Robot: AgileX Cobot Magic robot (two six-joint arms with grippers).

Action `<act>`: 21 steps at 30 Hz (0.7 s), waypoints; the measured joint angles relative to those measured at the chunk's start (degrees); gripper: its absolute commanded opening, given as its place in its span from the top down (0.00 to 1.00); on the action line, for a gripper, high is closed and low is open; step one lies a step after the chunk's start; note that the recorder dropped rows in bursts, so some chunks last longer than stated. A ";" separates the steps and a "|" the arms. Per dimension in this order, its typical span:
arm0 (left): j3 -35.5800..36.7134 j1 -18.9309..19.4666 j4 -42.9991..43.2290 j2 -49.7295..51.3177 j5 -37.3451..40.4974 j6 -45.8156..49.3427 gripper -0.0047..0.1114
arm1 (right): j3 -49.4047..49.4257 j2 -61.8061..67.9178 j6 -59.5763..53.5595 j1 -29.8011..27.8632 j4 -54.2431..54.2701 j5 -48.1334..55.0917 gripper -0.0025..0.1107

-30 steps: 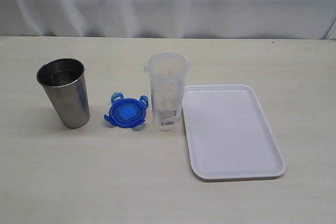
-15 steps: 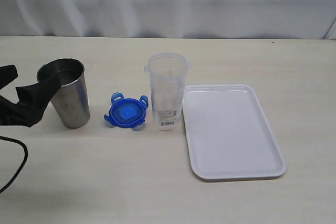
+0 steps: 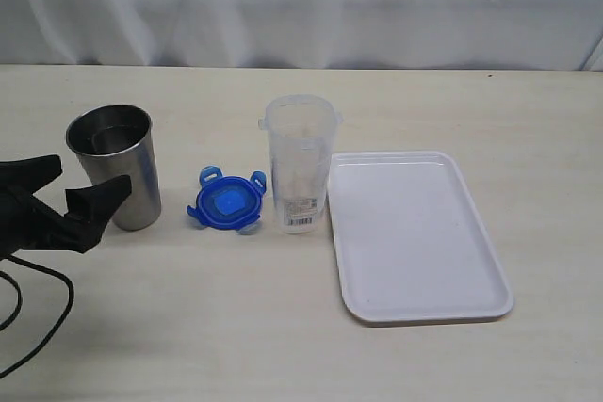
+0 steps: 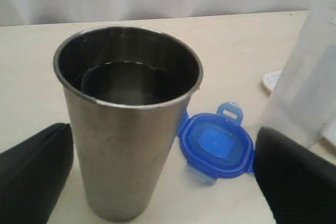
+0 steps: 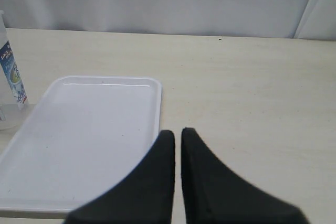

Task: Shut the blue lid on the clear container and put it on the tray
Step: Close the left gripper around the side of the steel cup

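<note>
The tray (image 3: 419, 261) lies flat on the table (image 3: 236, 345) at the right. The steel tumbler (image 3: 118, 171) stands at the left, its inside dark so that any contents cannot be told, with the left gripper (image 3: 89, 178) spread wide and empty before it. The clear container (image 3: 299, 152) stands lidless just beside the tray, its white barcode label too small to read, the blue lid (image 3: 226, 201) lies flat between it and the tumbler, and the right gripper (image 5: 177, 135) is pinched closed on nothing near the tray.

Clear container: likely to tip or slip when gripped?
Probably tippy: the clear container stands tall and narrow, open and apparently empty, so likely light. Smooth plastic walls may slip; the rim lip could catch a grip.
</note>
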 measured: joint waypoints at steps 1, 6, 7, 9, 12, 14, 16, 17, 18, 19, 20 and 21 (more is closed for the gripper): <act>0.00 0.00 0.00 0.99 -1.48 0.41 0.22 | 0.00 0.00 0.00 0.00 0.00 0.00 0.94; -0.10 0.00 -0.09 5.24 -7.23 3.70 0.22 | 0.00 0.00 0.00 0.00 0.00 0.00 0.94; -0.10 0.00 -0.09 6.07 -7.83 4.39 0.22 | 0.00 0.00 0.00 0.00 0.00 0.00 0.94; -0.10 0.00 -0.21 7.28 -8.70 5.00 0.22 | 0.00 0.00 0.00 0.00 0.00 0.00 0.94; -0.10 0.00 -0.77 8.86 -9.75 5.29 0.22 | 0.00 0.00 0.00 0.00 0.00 0.00 0.94; -0.10 0.00 -1.27 9.37 -9.84 5.52 0.21 | 0.00 0.00 0.00 0.00 0.00 0.00 0.94; -0.10 0.00 -2.00 9.36 -10.10 5.52 0.17 | 0.00 0.00 0.00 0.00 0.00 0.00 0.94; -0.10 0.00 -2.31 9.36 -10.10 5.52 0.13 | 0.00 0.00 0.00 0.00 0.00 0.00 0.94; -0.10 0.00 -2.67 9.36 -10.20 5.52 0.09 | 0.00 0.00 0.00 0.00 0.00 0.00 0.94; -0.10 0.00 -2.90 9.36 -10.20 5.74 0.06 | 0.00 0.00 0.00 0.00 0.00 0.00 0.94; -0.10 0.00 -2.88 9.36 -10.20 5.72 0.05 | 0.00 0.00 0.00 0.00 0.00 0.00 0.94; -0.10 0.00 -2.88 9.36 -10.36 5.86 0.05 | 0.00 0.00 0.00 0.00 0.00 0.00 0.94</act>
